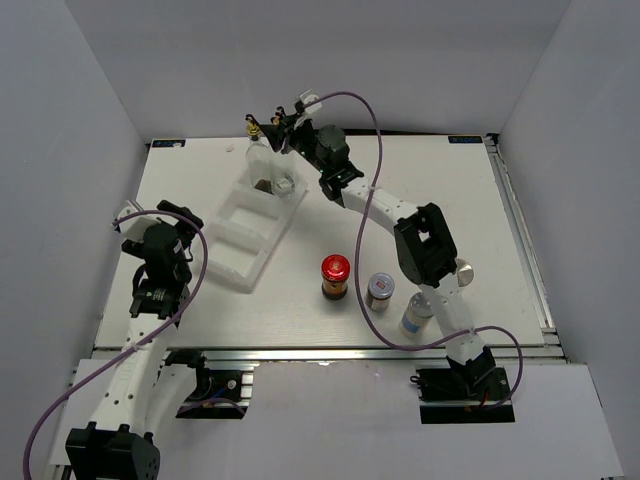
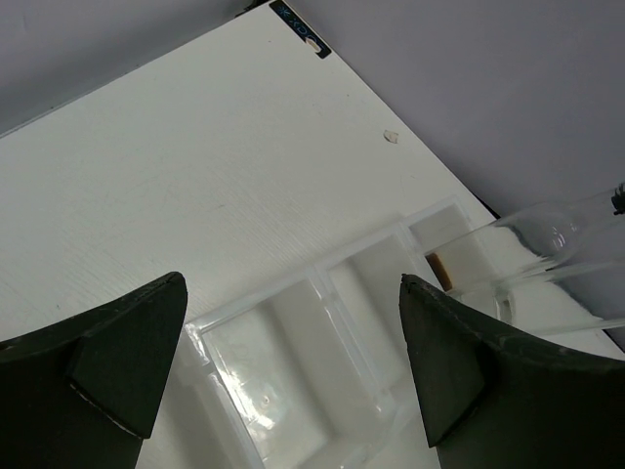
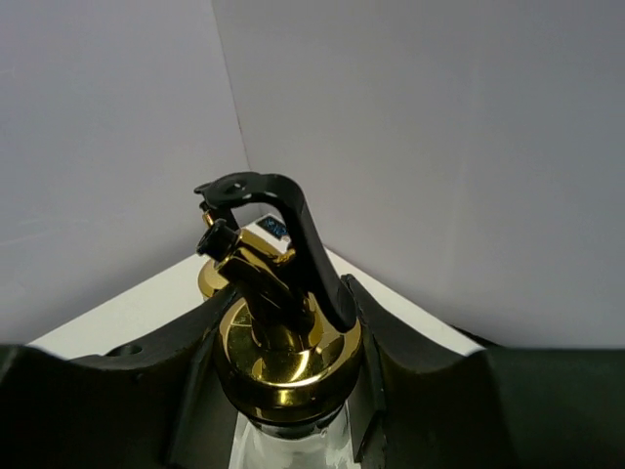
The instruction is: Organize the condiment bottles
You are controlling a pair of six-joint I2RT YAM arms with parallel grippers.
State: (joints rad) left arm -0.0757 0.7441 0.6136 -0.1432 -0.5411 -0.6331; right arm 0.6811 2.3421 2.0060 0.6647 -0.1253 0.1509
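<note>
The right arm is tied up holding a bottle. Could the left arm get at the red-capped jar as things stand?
Probably yes: the left claw is open and empty, and the red-capped jar stands free. Only the near end of the white tray lies between them, to reach over.

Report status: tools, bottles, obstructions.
Right tool shut on glass bottle at tray. Left tool open, empty. Red-capped jar, silver-lidded jar, shaker on table. Nothing blocking.

clear glass bottle with glossy gold metal pourer; translucent, probably plastic tray; matt white table.
</note>
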